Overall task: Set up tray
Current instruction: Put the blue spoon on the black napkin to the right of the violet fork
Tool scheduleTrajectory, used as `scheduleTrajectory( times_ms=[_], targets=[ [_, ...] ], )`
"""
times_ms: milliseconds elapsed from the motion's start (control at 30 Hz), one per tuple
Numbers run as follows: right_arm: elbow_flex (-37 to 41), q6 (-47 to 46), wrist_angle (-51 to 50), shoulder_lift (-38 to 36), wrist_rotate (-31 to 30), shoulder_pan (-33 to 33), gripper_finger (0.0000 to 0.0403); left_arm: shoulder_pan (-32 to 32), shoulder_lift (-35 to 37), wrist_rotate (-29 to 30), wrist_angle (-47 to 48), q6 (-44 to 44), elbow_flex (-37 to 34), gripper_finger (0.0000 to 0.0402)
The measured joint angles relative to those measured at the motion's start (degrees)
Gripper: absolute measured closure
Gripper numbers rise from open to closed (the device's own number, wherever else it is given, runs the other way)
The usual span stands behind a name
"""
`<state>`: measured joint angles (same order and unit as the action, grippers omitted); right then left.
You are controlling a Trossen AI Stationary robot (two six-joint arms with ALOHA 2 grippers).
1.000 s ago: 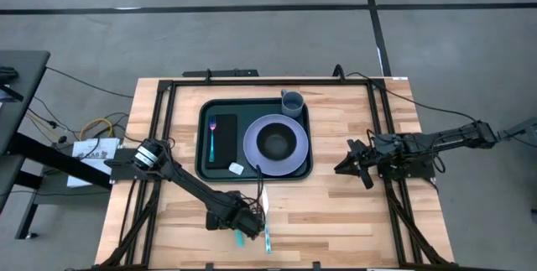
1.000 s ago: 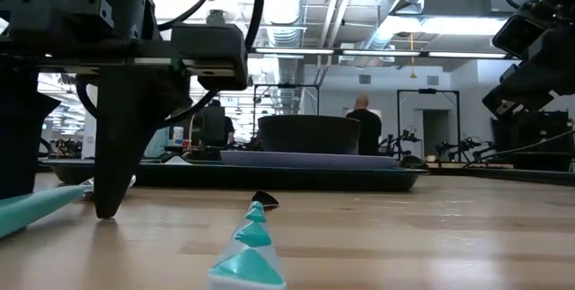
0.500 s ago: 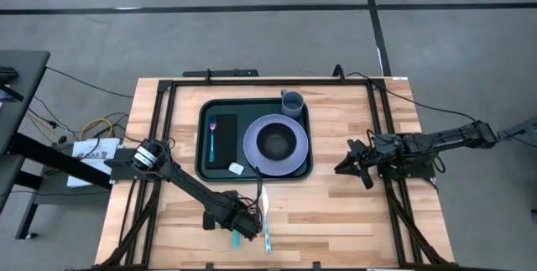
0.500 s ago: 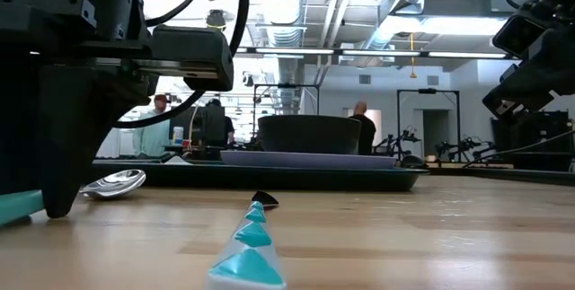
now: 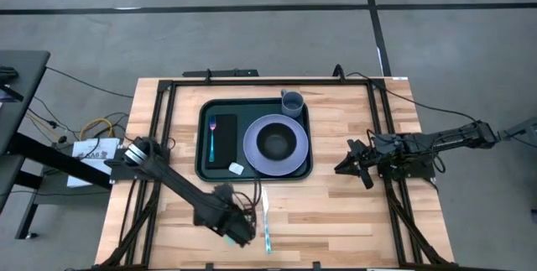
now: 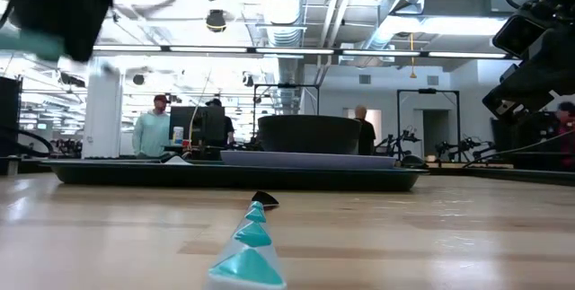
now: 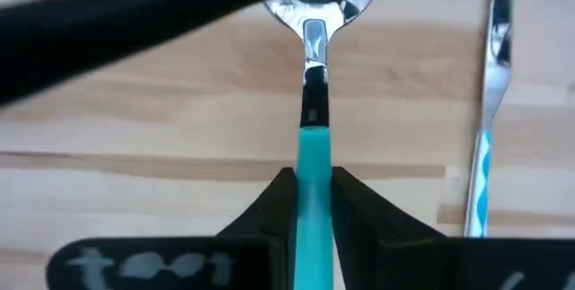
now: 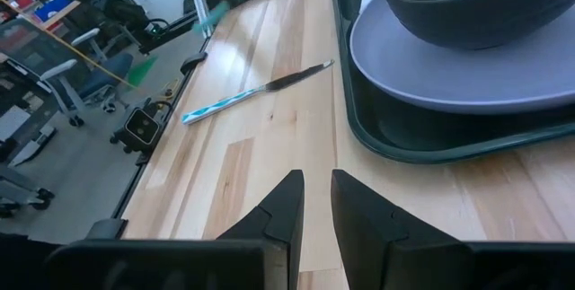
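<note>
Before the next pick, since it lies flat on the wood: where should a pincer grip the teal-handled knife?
Grip the teal-handled knife on its teal handle, coming straight down with the fingers across its width; it lies flat on the wooden table, and the handle is the thicker end.

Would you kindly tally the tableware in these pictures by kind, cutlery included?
Tray: 1
Plate: 1
Bowl: 1
Cup: 1
Napkin: 1
Fork: 1
Spoon, held in the left gripper: 1
Knife: 1
Total: 8

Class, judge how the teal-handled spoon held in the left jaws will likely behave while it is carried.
The spoon looks stiff, running straight beyond the left gripper. Its smooth, narrow handle might slip or pivot, since the jaws pinch only the handle end. It probably weighs little.
</note>
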<state>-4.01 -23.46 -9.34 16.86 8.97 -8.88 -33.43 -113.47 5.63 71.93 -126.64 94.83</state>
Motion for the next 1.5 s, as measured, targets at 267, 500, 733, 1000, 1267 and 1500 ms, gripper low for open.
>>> scheduleTrajectory(
  times_ms=[267, 500, 733, 1000, 1267, 1500],
  targets=[
    [0.0, 0.0, 0.0, 0.0, 0.0, 0.0, 0.0349, 7.2, 9.2, 10.8, 18.0, 5.5, 2.8, 0.0372],
    [0.0, 0.0, 0.0, 0.0, 0.0, 0.0, 0.0349, 20.9, 21.5, 12.9, 15.6, 19.9, -9.9, 0.0372],
    [0.0, 0.0, 0.0, 0.0, 0.0, 0.0, 0.0349, 34.4, 31.0, 1.3, -8.7, 37.3, -30.8, 0.0372],
    [0.0, 0.0, 0.0, 0.0, 0.0, 0.0, 0.0349, 43.9, 32.1, -2.1, -18.9, 48.6, -40.8, 0.0372],
    [0.0, 0.0, 0.0, 0.0, 0.0, 0.0, 0.0349, 51.5, 31.8, -2.9, -26.4, 56.9, -45.4, 0.0372],
    [0.0, 0.0, 0.0, 0.0, 0.0, 0.0, 0.0349, 56.3, 31.8, -4.2, -29.2, 61.4, -47.2, 0.0372]
  ],
)
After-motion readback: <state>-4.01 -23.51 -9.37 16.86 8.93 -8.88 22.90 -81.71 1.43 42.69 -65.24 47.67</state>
